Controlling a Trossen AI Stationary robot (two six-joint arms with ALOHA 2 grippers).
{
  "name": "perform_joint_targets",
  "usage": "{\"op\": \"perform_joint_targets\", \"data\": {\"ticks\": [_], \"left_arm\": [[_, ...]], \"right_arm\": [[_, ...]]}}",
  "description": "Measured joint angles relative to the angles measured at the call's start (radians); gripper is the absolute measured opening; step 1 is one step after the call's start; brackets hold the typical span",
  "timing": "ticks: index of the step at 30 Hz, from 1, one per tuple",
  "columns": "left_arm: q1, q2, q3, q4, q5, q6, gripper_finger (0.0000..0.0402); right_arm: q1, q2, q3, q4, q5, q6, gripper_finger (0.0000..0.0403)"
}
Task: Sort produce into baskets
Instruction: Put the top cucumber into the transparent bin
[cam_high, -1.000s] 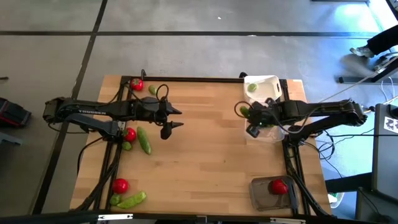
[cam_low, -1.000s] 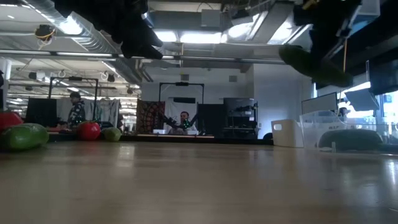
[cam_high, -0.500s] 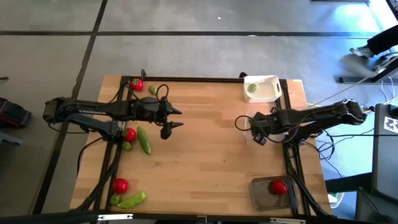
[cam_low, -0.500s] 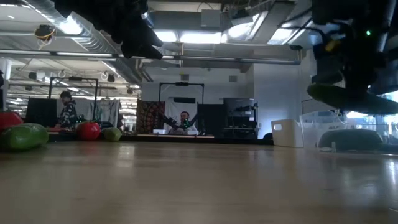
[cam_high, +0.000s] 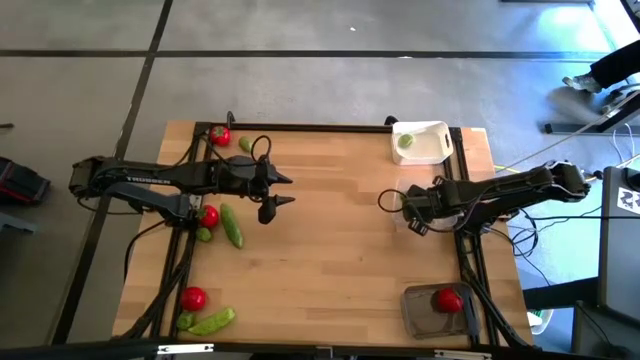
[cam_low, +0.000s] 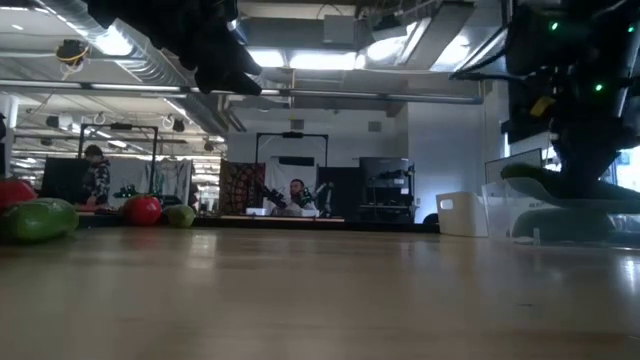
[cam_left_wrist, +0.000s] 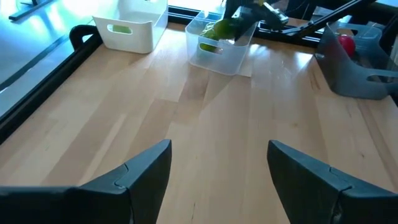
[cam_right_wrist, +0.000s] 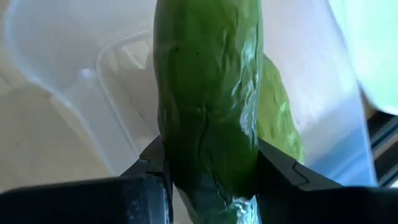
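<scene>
Right gripper (cam_right_wrist: 208, 180) clamps a green pod (cam_right_wrist: 208, 106) inside the clear basket (cam_left_wrist: 219, 45), above a second pod (cam_right_wrist: 280, 118); a second ago it hung higher, nearer the white basket (cam_high: 422, 142). Left gripper (cam_high: 277, 192) hovers open mid-table, unmoved. Counts: three baskets; four tomatoes, one (cam_high: 447, 298) in the grey basket (cam_high: 435, 312); one lime (cam_high: 405, 142) in the white basket.

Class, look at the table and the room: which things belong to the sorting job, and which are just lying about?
Job:
- right gripper, shut on a green pod over the clear basket
- white basket
- dark grey basket holding a tomato
- loose produce
- left gripper, open, waiting

Lying about:
- black case on the floor
- people in the room behind
</scene>
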Motion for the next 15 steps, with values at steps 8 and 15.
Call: {"op": "perform_joint_targets", "data": {"ticks": [8,15], "left_arm": [[0.000,0.000,0.000,0.000,0.000,0.008,0.0260],[0.000,0.000,0.000,-0.001,0.000,0.009,0.0260]], "right_arm": [[-0.110,0.000,-0.061,0.067,-0.102,-0.036,0.0131],[-0.158,0.016,-0.079,0.093,-0.134,-0.025,0.0131]]}}
